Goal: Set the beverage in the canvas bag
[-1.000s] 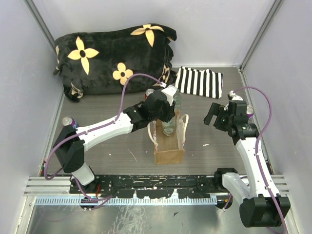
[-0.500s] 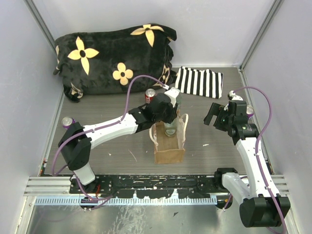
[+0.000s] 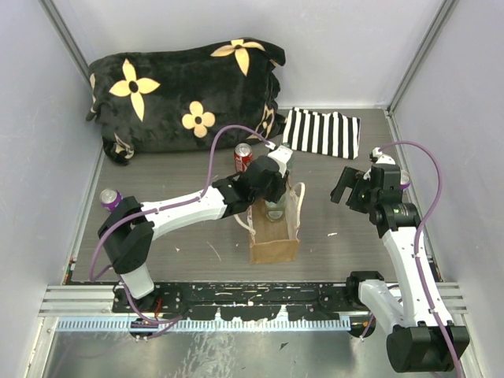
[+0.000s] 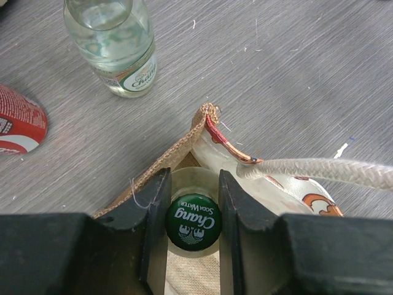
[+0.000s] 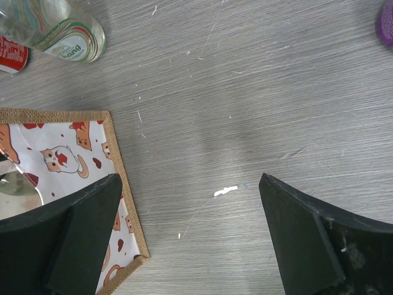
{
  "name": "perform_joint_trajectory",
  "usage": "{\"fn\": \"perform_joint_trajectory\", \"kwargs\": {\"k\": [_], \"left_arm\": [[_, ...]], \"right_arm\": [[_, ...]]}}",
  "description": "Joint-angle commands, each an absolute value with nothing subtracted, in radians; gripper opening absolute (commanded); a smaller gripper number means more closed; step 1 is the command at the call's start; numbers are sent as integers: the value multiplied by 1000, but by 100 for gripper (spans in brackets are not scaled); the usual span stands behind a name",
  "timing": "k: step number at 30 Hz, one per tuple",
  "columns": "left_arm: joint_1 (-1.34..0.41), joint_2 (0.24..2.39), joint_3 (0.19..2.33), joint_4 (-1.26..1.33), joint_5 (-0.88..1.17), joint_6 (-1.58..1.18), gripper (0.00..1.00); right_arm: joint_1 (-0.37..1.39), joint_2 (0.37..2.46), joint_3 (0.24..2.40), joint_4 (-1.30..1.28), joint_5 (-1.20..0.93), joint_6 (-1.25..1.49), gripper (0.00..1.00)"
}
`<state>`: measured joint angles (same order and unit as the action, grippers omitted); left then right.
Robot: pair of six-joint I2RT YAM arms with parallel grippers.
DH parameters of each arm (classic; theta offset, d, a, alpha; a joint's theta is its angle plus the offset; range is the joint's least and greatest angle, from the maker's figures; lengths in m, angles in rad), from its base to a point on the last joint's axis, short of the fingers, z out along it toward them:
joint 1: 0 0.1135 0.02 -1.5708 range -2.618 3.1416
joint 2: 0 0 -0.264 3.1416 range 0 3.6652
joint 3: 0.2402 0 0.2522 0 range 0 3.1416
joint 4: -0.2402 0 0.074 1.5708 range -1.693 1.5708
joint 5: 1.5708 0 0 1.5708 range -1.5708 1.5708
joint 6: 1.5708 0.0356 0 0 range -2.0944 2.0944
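Note:
The canvas bag (image 3: 273,236) stands open at mid table; its burlap rim (image 4: 178,147) and cream handle (image 4: 319,169) show in the left wrist view. My left gripper (image 3: 270,183) is over the bag's far end, shut on a glass soda-water bottle with a green cap (image 4: 192,221), which hangs inside the bag's mouth. A second, clear Chang bottle (image 4: 110,46) stands on the table just behind the bag. My right gripper (image 3: 346,186) is open and empty to the right of the bag, whose printed lining (image 5: 67,160) shows beside its left finger.
A red can (image 3: 243,156) stands behind the left gripper. A purple can (image 3: 109,198) is at the left, another (image 5: 387,21) by the right arm. A black flowered cushion (image 3: 185,94) and a striped cloth (image 3: 323,132) lie at the back.
My left gripper has come nearer and lower with the bottle, into the bag's mouth, uncovering the red can. The right arm has hardly moved.

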<state>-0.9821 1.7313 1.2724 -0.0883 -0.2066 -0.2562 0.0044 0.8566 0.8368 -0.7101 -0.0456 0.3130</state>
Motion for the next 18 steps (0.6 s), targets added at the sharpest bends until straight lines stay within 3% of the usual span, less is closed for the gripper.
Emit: {"fn": "perform_joint_trajectory", "kwargs": {"k": [1, 4, 8, 18], "left_arm": [[-993, 1726, 1283, 39, -240, -244, 40], [-999, 1724, 1281, 38, -241, -232, 60], [-1003, 1717, 1284, 36, -235, -223, 74], [-1004, 1659, 1287, 11, -260, -183, 89]], "right_arm": [[5, 837, 842, -692, -34, 303, 100], [5, 836, 841, -691, -34, 304, 100], [5, 835, 840, -690, -35, 302, 100], [5, 888, 880, -657, -53, 301, 100]]}}
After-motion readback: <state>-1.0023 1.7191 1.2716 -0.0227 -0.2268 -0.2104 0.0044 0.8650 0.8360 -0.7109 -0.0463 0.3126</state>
